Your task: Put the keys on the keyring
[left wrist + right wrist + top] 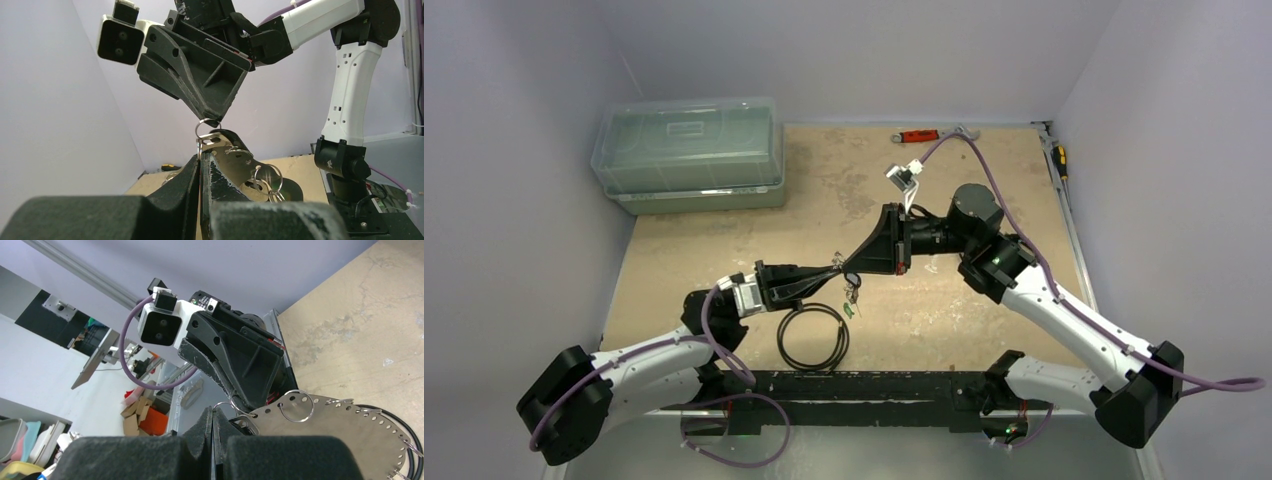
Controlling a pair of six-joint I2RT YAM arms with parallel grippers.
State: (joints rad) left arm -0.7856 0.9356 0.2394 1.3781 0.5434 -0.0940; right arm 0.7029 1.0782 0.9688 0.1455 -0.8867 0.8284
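While right gripper point(214, 119) is clamping stiff silvery wire keyring point(198, 129), left gripper point(201, 159) is pinching silvery metal keys point(235, 152) by flat heads, seemingly light, slippery.

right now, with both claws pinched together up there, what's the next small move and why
Probably hold the left claw fixed and have the right claw twist slightly to pry the small wire ring open. Both claws are shut on it tip to tip in mid-air, with the keys dangling just below it.

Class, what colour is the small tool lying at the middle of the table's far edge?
Red. The tool shows best in the top external view.
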